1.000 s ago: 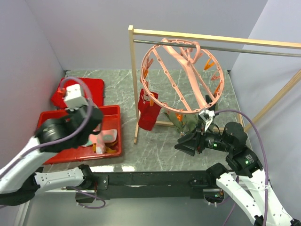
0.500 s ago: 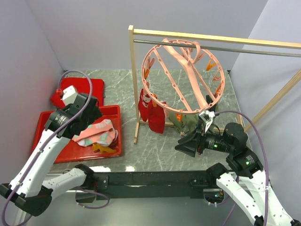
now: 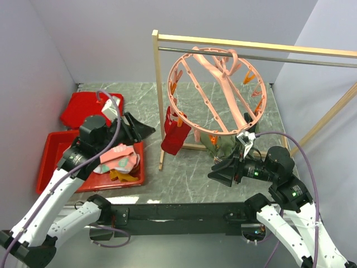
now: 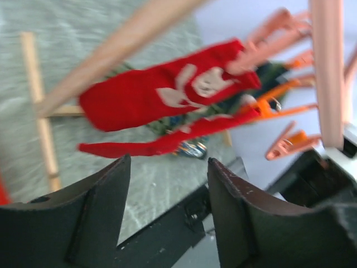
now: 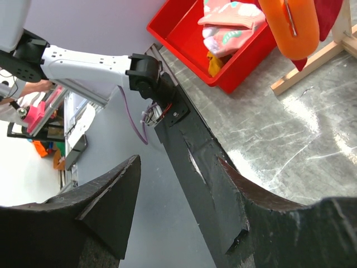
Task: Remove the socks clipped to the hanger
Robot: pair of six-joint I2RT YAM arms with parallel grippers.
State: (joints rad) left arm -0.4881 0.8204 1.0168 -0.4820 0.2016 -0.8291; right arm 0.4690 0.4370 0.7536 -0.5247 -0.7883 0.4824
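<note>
The salmon-pink round hanger [image 3: 217,89] hangs by its hook from the rack's metal rail. A red sock [image 3: 174,135] [image 4: 162,95] is clipped at its left rim; a dark olive sock [image 3: 218,146] hangs at its lower rim. A pink sock with teal marks [image 3: 118,157] [image 5: 228,25] and a mustard sock [image 3: 120,175] lie in the red bin [image 3: 53,159]. My left gripper [image 3: 140,130] [image 4: 167,167] is open and empty, just left of the red sock. My right gripper [image 3: 220,172] [image 5: 178,167] is open and empty, low in front of the hanger.
The wooden rack [image 3: 159,100] with its metal rail [image 3: 312,58] stands mid-table; its left post is between my left gripper and the sock. A flat red lid [image 3: 83,107] lies behind the bin. Walls close in at left, back and right.
My left arm has swung from over the red bin to the right, towards the red sock. The pink sock now lies in the bin. The right arm has not moved.
</note>
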